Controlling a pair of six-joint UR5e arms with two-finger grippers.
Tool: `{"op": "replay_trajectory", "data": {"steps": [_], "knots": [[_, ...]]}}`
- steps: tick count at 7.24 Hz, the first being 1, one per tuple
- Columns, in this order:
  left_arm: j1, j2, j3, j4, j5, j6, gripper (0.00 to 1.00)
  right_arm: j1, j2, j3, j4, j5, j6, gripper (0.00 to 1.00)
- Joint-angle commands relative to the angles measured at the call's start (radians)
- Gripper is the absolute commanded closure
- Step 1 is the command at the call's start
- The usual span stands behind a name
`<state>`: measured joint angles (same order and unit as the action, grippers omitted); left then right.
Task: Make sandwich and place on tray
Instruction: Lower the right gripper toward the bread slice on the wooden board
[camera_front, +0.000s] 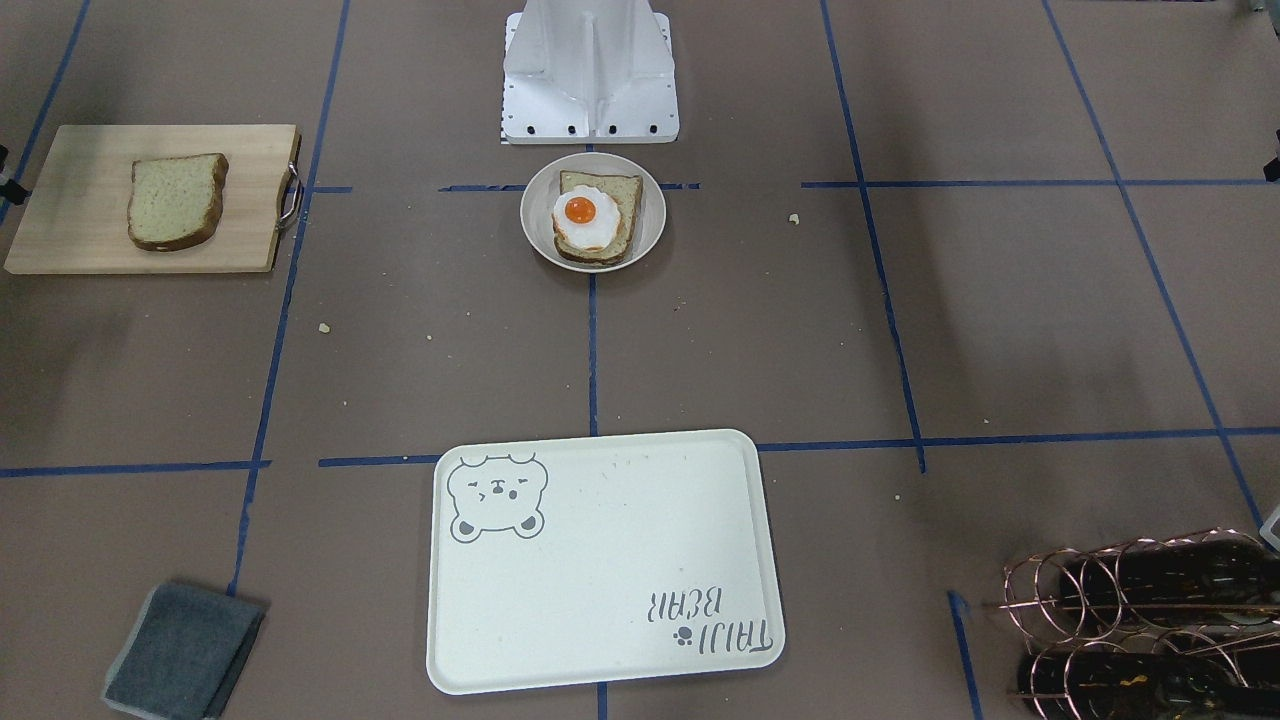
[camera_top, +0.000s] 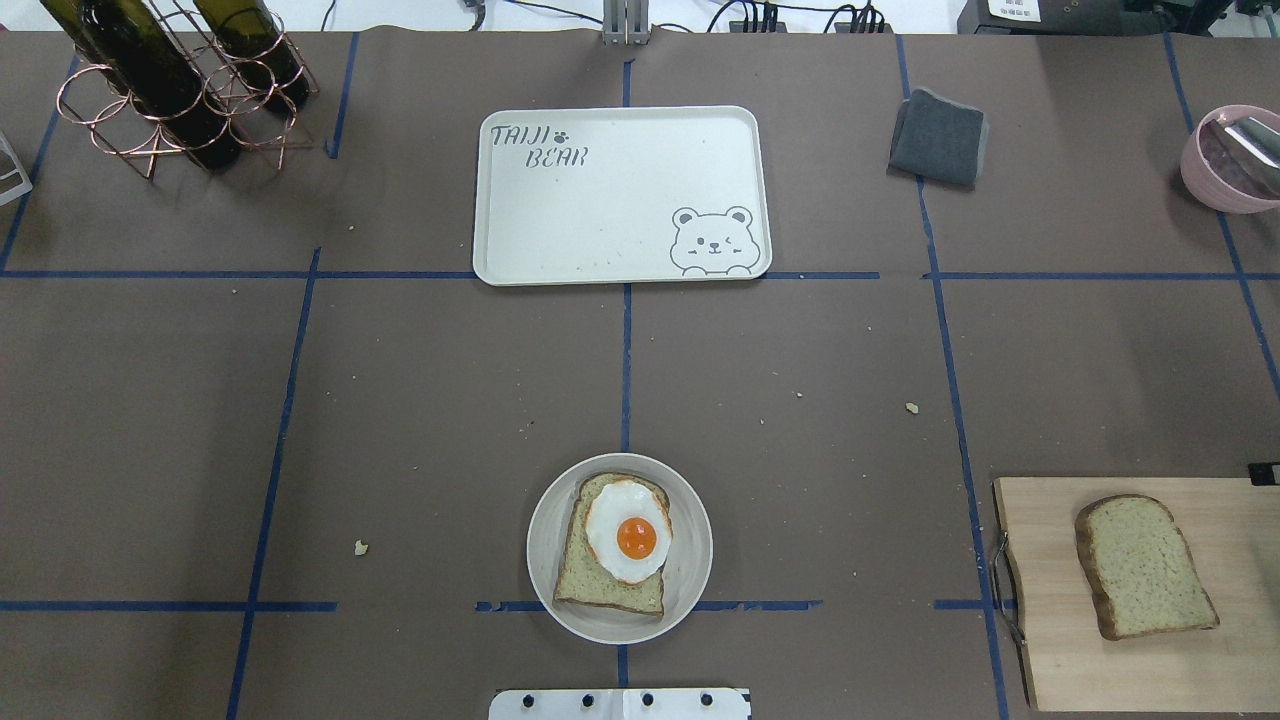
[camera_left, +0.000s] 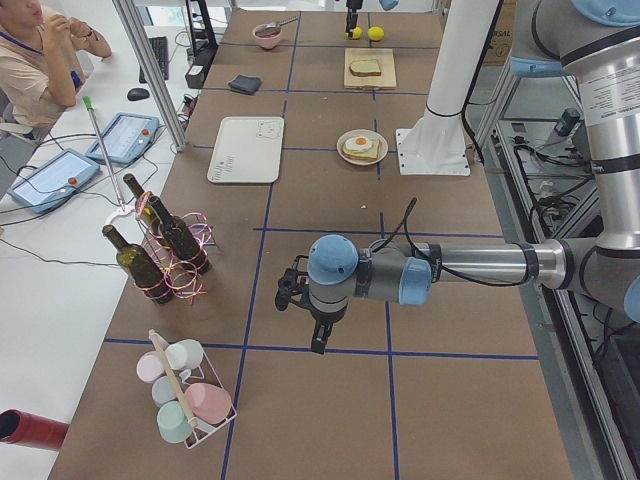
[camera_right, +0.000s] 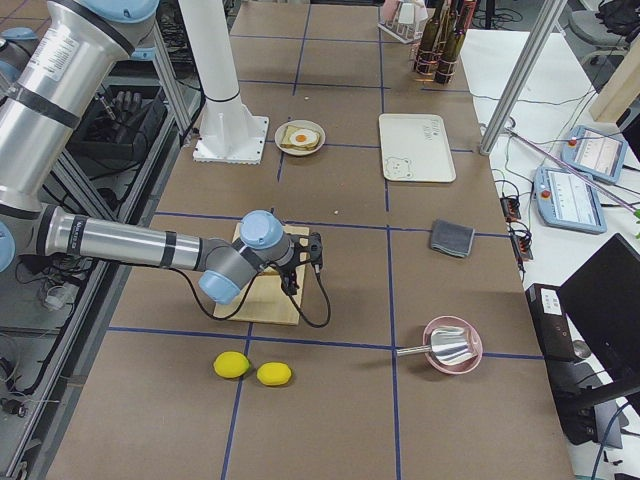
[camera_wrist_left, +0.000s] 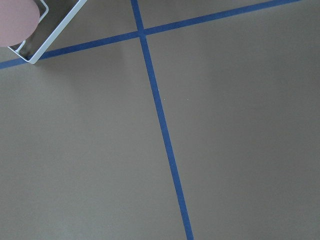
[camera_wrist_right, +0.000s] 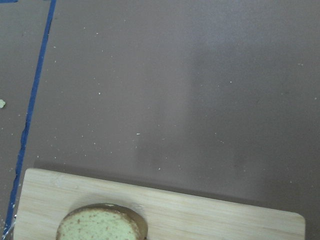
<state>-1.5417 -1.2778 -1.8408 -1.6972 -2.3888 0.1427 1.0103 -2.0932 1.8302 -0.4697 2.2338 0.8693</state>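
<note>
We cannot tell whether the left fingers are apart or together. They show only in a side view, hanging above bare tabletop out on the left, near a rack of cups. The same goes for the right fingers: we cannot read their state, and they hang over the wooden cutting board at the near right. On that board 1 bread slice lies flat. The other slice sits on the round plate at near centre, with the fried egg on top of it. The tray lies at far centre, well apart from both slices.
</note>
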Motion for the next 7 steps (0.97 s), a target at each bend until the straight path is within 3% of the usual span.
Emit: {"op": "replay_trajectory", "data": {"steps": [1, 5, 7], "knots": [[0.0, 0.002, 0.002, -0.001, 0.0, 0.0, 0.0, -0.195, -0.025, 0.0, 0.072, -0.164, 0.144, 0.04], [0.0, 0.0, 0.0, -0.001, 0.0, 0.0, 0.0, -0.352, -0.053, -0.028, 0.181, -0.241, 0.189, 0.23], [0.0, 0.0, 0.0, -0.001, 0.0, 0.0, 0.0, -0.371, -0.06, -0.119, 0.314, -0.243, 0.189, 0.26]]}}
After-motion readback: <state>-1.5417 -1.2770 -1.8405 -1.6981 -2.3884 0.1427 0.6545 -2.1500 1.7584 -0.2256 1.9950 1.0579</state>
